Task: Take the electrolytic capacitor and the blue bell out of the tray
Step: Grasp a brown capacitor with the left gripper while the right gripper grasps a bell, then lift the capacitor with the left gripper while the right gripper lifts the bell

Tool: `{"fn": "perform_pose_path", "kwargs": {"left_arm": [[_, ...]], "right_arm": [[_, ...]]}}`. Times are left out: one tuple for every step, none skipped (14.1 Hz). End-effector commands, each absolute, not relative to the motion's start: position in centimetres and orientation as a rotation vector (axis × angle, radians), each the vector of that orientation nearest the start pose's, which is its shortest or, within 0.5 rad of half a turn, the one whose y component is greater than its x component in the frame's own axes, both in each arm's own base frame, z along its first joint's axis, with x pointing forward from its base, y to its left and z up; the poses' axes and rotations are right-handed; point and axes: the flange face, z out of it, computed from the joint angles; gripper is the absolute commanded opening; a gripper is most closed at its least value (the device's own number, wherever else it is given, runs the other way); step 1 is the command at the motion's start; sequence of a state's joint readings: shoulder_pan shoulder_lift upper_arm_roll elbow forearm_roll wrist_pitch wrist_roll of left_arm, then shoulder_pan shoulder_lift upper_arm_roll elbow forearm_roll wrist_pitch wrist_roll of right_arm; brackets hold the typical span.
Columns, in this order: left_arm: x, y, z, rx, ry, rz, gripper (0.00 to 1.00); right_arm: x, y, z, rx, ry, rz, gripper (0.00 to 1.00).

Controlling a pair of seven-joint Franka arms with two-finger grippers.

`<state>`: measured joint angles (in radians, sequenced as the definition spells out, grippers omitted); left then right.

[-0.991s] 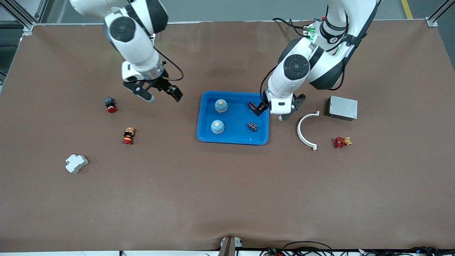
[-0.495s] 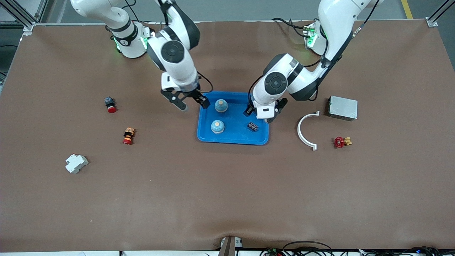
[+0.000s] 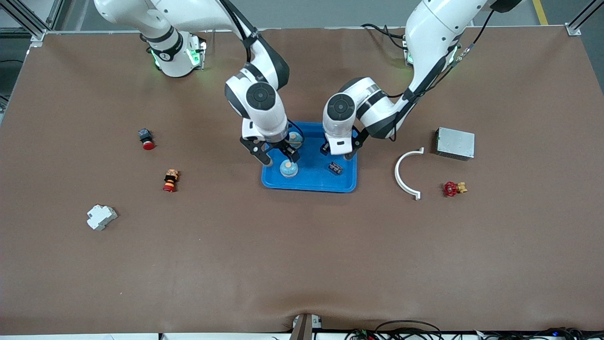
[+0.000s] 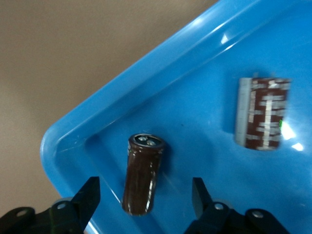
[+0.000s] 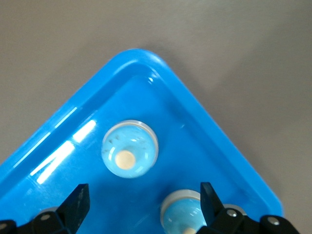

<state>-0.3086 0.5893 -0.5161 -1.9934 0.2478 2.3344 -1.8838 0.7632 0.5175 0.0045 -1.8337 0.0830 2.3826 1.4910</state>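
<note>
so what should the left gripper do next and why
Probably lower straight down and close: the left gripper hangs open over the tray, its fingers either side of the upright capacitor, not yet touching it.

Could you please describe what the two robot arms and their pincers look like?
Both arms are glossy white with round dark grey joint caps, black bands and thin black cables looping near the wrists; green lights glow at their bases. The left pincer and right pincer are black, each with two flat, tapered fingers.
</note>
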Motion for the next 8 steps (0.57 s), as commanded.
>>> {"fn": "perform_pose_path", "kwargs": {"left_arm": [[40.3, -42.5, 17.6, -2.693, -1.337, 0.194, 0.68], [39.9, -42.0, 17.1, -2.686, -1.319, 0.189, 0.61], [40.0, -41.8, 17.0, -2.684, -1.321, 0.187, 0.50], [40.3, -41.8, 17.2, -2.684, -1.330, 0.184, 0.29], [40.7, -41.7, 17.7, -2.685, -1.347, 0.174, 0.06], [41.2, -41.5, 18.5, -2.677, -1.386, 0.157, 0.00], [41.7, -41.5, 19.6, -2.675, -1.420, 0.134, 0.00], [42.0, -41.3, 21.1, -2.679, -1.434, 0.100, 0.00]], "right_arm": [[48.1, 46.7, 23.5, -2.854, 1.207, 0.043, 1.00], [48.4, 46.8, 22.8, -2.857, 1.209, 0.040, 1.00], [48.5, 46.9, 22.3, -2.861, 1.209, 0.040, 1.00], [48.6, 47.1, 22.0, -2.862, 1.210, 0.039, 1.00], [48.6, 47.1, 21.7, -2.866, 1.208, 0.037, 1.00], [48.7, 47.0, 21.4, -2.873, 1.203, 0.027, 1.00], [48.7, 47.0, 21.3, -2.872, 1.200, 0.024, 1.00], [48.7, 47.0, 21.1, -2.877, 1.198, 0.022, 1.00]]}}
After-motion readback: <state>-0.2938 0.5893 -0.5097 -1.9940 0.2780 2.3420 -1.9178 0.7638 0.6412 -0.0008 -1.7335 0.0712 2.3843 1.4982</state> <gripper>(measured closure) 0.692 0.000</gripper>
